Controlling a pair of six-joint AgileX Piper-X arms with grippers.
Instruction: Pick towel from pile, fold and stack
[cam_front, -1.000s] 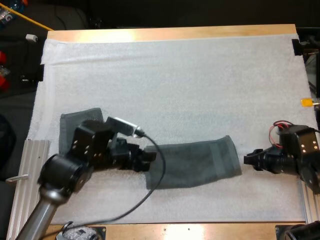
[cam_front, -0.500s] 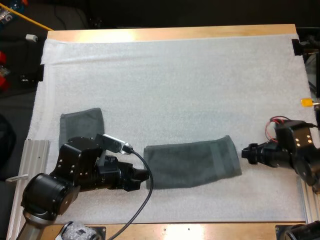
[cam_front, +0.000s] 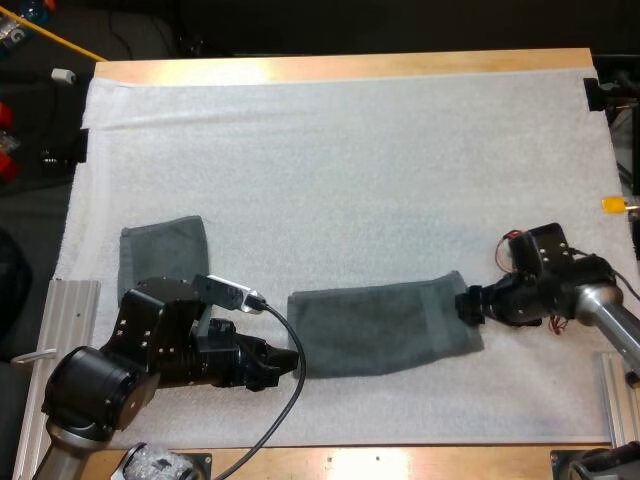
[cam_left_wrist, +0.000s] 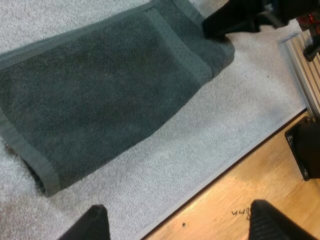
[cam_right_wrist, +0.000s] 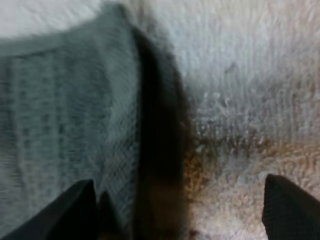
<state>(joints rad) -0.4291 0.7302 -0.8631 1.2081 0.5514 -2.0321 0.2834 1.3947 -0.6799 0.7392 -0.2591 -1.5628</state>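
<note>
Long towel (cam_front: 385, 328) lies on the mat (cam_front: 350, 150) — small towel (cam_front: 162, 250) to its left.

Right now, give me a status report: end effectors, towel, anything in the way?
Left end effector open, beside the long towel, at its left end. Right end effector open, at its right end. Folded towel apart, nothing blocking.

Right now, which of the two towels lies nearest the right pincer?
The long towel mid-mat: the right pincer is at its end. The small folded towel lies far off.
</note>
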